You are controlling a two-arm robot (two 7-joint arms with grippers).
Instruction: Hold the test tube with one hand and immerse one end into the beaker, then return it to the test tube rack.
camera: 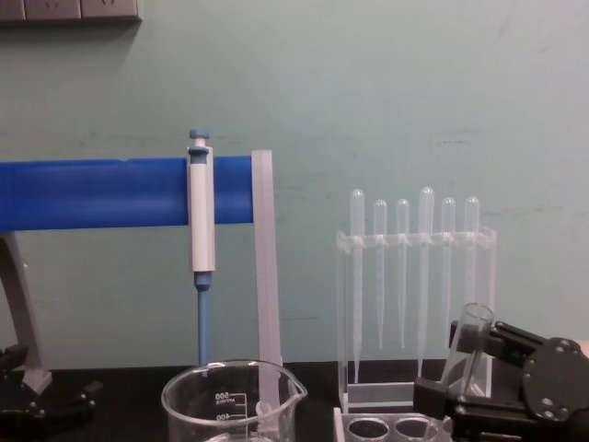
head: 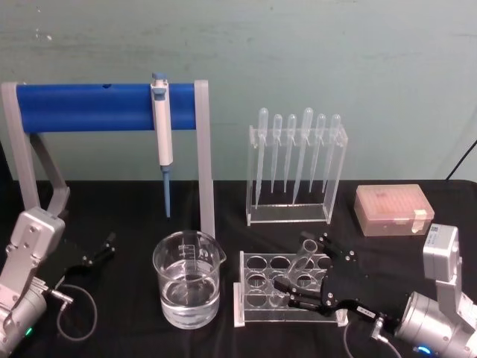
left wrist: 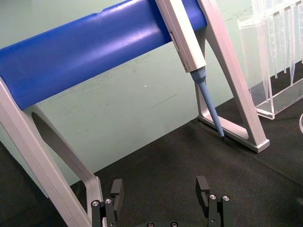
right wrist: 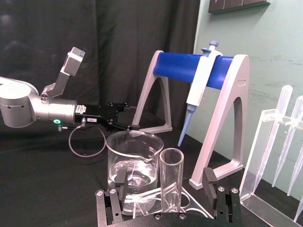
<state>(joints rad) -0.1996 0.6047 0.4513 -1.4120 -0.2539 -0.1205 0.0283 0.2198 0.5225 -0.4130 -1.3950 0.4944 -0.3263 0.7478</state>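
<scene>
The test tube (head: 302, 262) is a clear glass tube leaning in a clear rack (head: 253, 292), its open rim up. My right gripper (head: 295, 262) is open with one finger on each side of it. In the right wrist view the test tube (right wrist: 171, 182) stands between the fingers (right wrist: 209, 182) with a gap on both sides. The chest view shows the tube (camera: 467, 345) tilted beside the right gripper (camera: 474, 382). The beaker (head: 188, 280), holding water, stands just left of the rack. My left gripper (head: 100, 251) is held open at the far left above the table.
A blue-barred grey stand (head: 108, 106) holds a blue-and-white pipettor (head: 162, 123) behind the beaker. A clear rack of several plastic pipettes (head: 297, 168) stands behind the tube rack. A pink box (head: 393, 209) sits at the right.
</scene>
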